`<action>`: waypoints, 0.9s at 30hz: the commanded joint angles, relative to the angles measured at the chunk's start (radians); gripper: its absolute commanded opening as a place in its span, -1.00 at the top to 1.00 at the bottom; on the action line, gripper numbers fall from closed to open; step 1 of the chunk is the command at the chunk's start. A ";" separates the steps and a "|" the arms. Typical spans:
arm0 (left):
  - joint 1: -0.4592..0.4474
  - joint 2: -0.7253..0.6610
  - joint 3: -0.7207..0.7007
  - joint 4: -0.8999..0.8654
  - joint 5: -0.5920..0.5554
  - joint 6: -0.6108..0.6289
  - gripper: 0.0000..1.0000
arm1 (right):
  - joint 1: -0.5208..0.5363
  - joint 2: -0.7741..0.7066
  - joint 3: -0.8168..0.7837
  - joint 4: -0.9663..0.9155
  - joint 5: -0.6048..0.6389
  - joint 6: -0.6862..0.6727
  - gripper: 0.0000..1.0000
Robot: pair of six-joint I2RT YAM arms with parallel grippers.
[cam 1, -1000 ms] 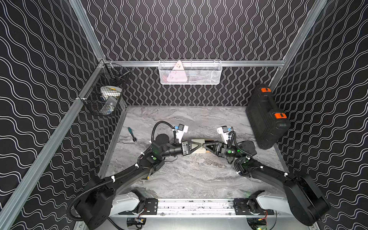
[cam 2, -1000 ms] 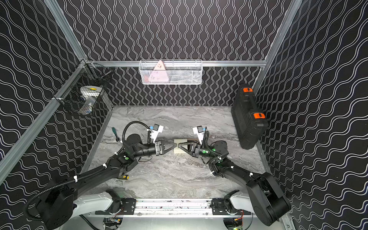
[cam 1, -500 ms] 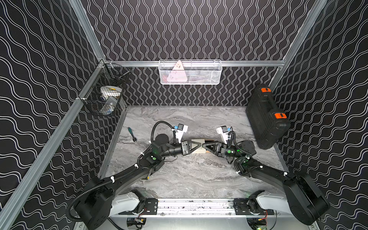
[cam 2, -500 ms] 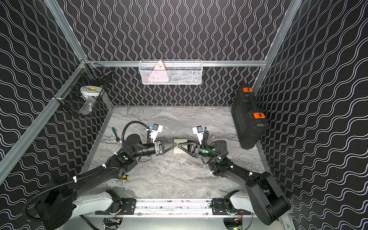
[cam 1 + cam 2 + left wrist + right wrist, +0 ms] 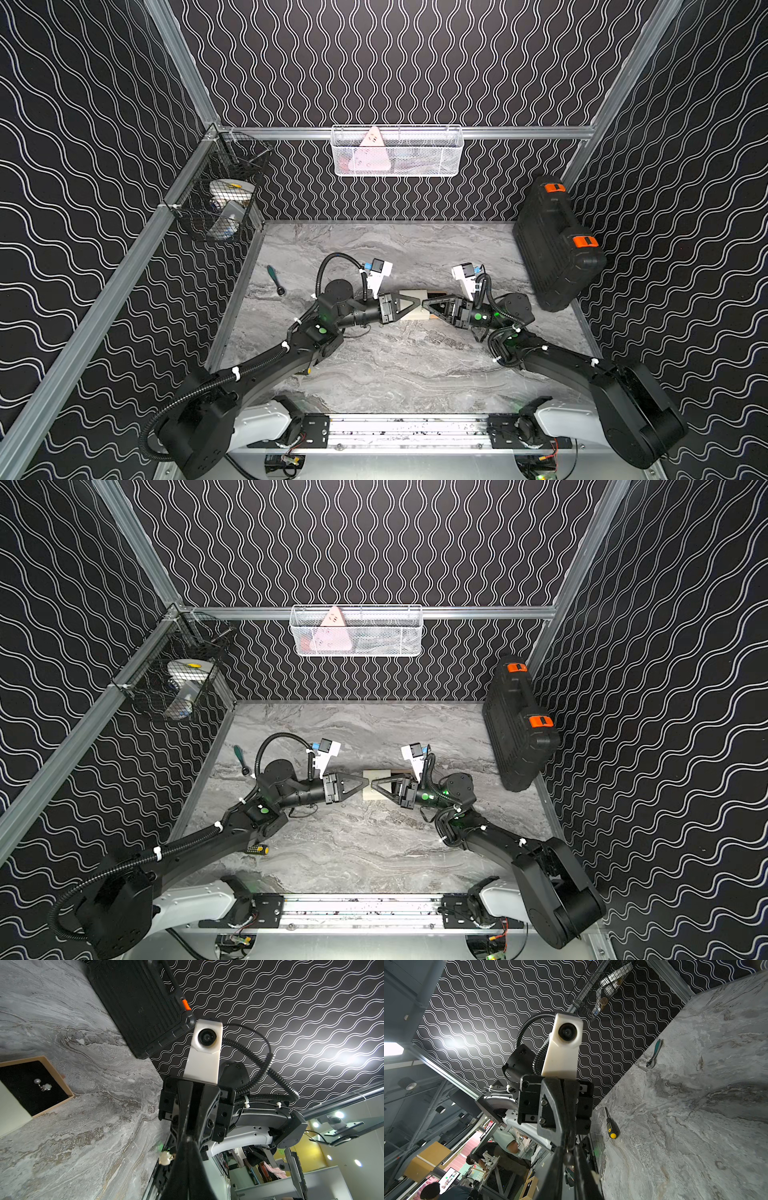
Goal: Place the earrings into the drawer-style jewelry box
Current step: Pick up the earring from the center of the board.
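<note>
Jewelry box [image 5: 10,1107] partly off-frame, L wrist view.

Quick count for you: 2 pearly earrings, 1 white box [image 5: 417,314], 1 black case [image 5: 552,245], 2 wire baskets [image 5: 397,151] [image 5: 216,208], 1 screwdriver [image 5: 257,849], 1 teal tool [image 5: 274,279], 2 arms [image 5: 266,365] [image 5: 557,361].

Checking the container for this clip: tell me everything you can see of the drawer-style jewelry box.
The drawer-style jewelry box is a small, flat cardboard box lying on the marble table. Its plain white sleeve partly covers a tan slide-out tray, pulled open and lined in black. Two tiny pearly earring pieces lie close together on the lining. In a top view the left hand and right hand meet over it; contact cannot be told.
</note>
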 commanded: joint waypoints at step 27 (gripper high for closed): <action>0.058 -0.256 0.077 -0.508 -0.192 0.302 -0.52 | -0.017 -0.121 0.411 -1.498 0.316 -0.731 0.85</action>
